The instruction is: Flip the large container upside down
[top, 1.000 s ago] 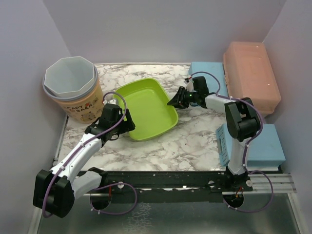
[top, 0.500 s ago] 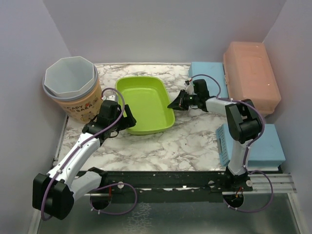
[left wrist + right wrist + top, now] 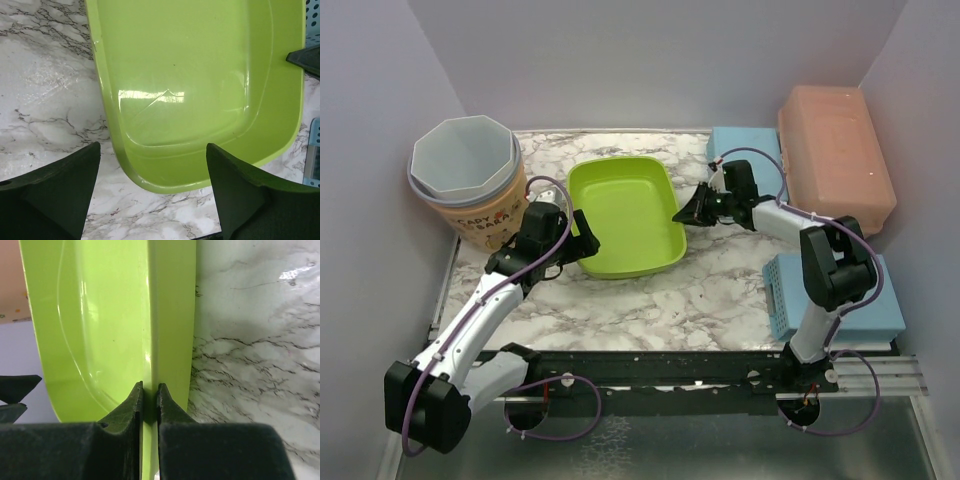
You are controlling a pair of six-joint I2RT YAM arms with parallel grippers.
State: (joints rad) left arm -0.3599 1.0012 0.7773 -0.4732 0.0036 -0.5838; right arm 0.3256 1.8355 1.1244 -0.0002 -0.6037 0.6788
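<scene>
Because we worked from the near edge outward, the left gripper (image 3: 582, 240) came first: its jaws stood spread wide and held nothing, facing the near-left corner of the green tub (image 3: 625, 210). In the left wrist view the two fingers flanked that corner, and the rim looked just clear of them rather than touching.

The green tub sat upright, hollow side up, flat on the marble tabletop (image 3: 700, 290) near the middle, so the flip was not yet begun. On its right side the right gripper (image 3: 685, 214) was clamped on the tub's rim; the right wrist view showed the thin lip pinched between the fingertips with only a sliver of plastic in the bite.

Farther back stood a paper bucket (image 3: 470, 185) at the left, touching or nearly touching nothing we could tell for certain, a blue basket (image 3: 745, 145) just behind the right gripper, and a pink box (image 3: 835, 155) in the far right corner.

We judged the narrow pinch the weak point. If we rolled the tub from that single edge, the glossy lip could slip out or flex, and the tub would drop back upright. The smooth marble could also let it slide instead of tipping. A wide swing might knock the far rim into the blue basket, or push the tub against the idle left fingers.
</scene>
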